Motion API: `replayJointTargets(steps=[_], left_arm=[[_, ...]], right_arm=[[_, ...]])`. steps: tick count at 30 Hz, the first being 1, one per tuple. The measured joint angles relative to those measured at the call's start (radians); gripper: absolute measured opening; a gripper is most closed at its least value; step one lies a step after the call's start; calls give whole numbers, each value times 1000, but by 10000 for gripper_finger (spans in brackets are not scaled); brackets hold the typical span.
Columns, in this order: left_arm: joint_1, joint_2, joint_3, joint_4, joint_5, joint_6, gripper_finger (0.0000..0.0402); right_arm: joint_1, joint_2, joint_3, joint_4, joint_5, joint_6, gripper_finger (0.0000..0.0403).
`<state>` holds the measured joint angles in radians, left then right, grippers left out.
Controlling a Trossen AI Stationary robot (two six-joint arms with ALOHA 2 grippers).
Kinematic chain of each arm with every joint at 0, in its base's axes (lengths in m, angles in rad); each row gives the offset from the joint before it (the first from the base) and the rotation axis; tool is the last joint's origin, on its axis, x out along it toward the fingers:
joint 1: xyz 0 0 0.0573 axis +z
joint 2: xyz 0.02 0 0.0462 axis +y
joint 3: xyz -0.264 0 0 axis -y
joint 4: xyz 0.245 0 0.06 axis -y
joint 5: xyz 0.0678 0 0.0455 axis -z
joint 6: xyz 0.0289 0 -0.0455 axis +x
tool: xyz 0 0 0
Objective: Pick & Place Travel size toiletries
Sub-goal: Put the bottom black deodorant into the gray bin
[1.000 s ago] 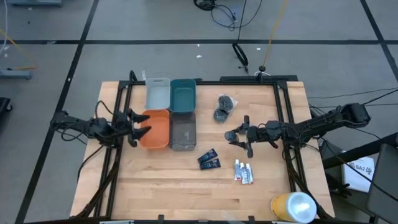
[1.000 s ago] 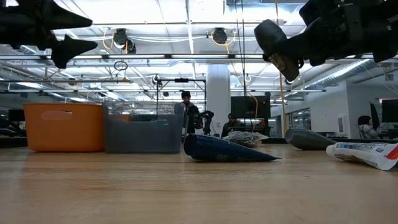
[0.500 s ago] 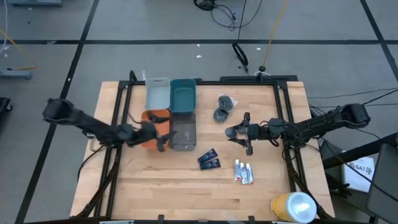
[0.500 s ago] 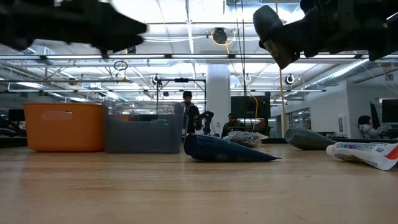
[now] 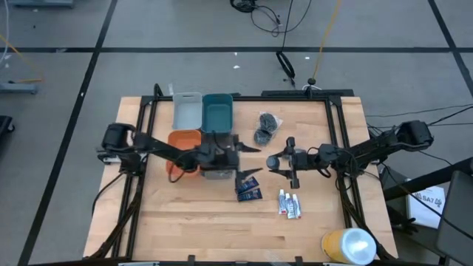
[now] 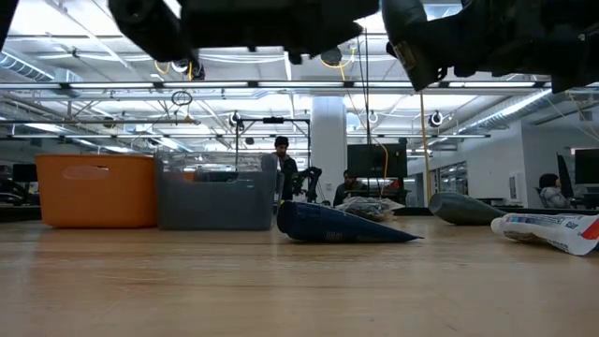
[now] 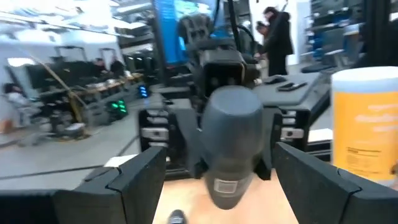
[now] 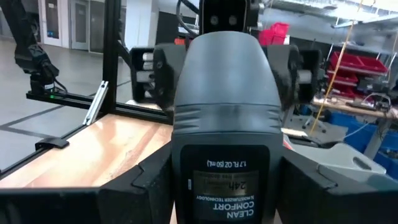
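One dark grey oval bottle (image 8: 224, 124) is being gripped by the right gripper (image 5: 279, 159), held off the table (image 5: 185, 218) near its middle. It is being faced closely by the left gripper (image 5: 253, 160), fingers spread wide, nothing grasped. Two dark blue packets (image 5: 248, 191) and three white tubes (image 5: 290, 205) are being left lying just beside — toward the front edge.

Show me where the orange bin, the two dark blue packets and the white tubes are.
orange bin (image 6: 95, 191): low view, on its front wall.
dark blue packets (image 5: 249, 191): high view, where the pair meets.
white tubes (image 5: 290, 205): high view, on the middle tube.
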<state>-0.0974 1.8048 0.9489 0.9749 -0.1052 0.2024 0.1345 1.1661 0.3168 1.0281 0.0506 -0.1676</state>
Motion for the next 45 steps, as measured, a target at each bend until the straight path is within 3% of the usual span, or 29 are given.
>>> replayJointTargets(steps=[6, 16, 29, 32, 36, 41, 45], left_arm=[[13, 80, 107, -6, 153, -95, 294], [10, 196, 320, -197, 150, -96, 294], [9, 189, 316, -213, 158, -28, 291], [8, 189, 316, -213, 157, -6, 263], [10, 189, 315, -217, 139, 15, 186], [19, 180, 314, -235, 145, 10, 186], [19, 126, 313, -348, 145, 53, 186]], right_arm=[[4, 0, 0, -13, 4, -6, 202], [4, 0, -2, -27, 0, -17, 201], [3, 0, -2, -25, 3, -28, 201], [3, 0, -2, -25, 1, -28, 201], [3, 0, -2, -23, 5, -26, 202], [3, 0, -1, -44, 11, -25, 218], [3, -3, 2, -95, 50, 6, 248]])
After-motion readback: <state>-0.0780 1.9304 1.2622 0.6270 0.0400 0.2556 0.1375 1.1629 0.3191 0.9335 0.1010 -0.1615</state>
